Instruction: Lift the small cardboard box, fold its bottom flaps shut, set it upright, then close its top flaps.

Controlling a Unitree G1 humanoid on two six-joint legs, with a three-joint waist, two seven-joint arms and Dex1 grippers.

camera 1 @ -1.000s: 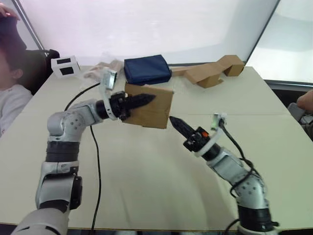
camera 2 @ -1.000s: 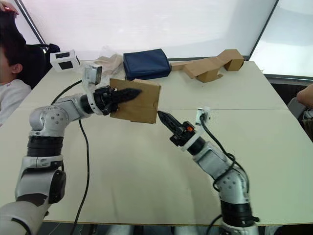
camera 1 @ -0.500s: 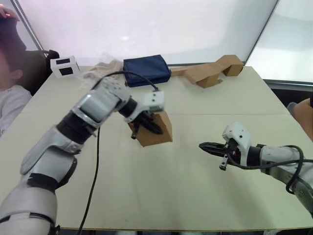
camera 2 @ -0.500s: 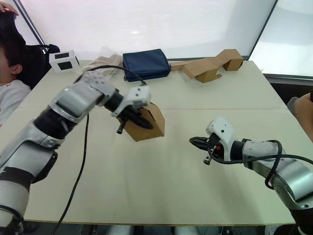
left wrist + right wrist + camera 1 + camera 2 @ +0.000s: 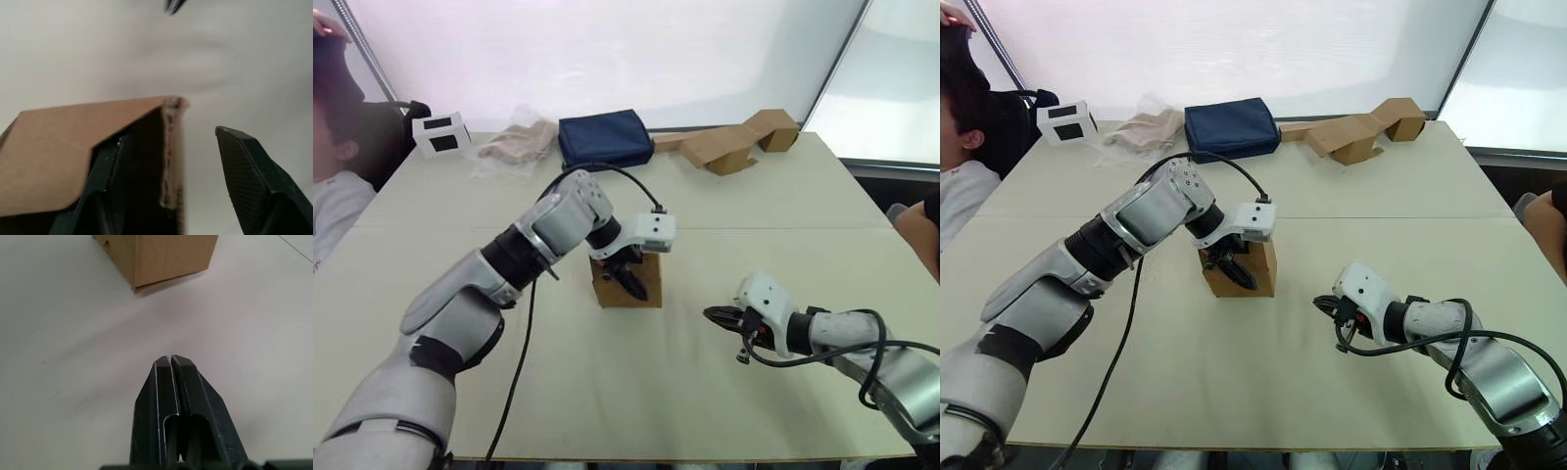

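The small cardboard box (image 5: 608,295) stands upright on the table near its middle. My left gripper (image 5: 630,280) reaches down over it from above, open. In the left wrist view one finger (image 5: 105,171) is inside the box's dark opening. The other finger (image 5: 244,171) hangs outside, apart from the wall (image 5: 168,147). The arm hides the top flaps, and the bottom flaps are under the box. My right gripper (image 5: 711,315) is shut on nothing, low over the table to the box's right. Its tips (image 5: 170,361) point at the box (image 5: 161,254).
Along the table's far edge lie a navy pouch (image 5: 605,139), bent cardboard pieces (image 5: 734,145), a crumpled beige bag (image 5: 517,147) and a small white device (image 5: 442,132). A person (image 5: 333,186) sits at the far left. A black cable (image 5: 514,372) hangs from the left arm.
The left arm swung the box down from the air and stood it on the table, then its jaws opened. The right gripper drew back to the right and lower, still shut.
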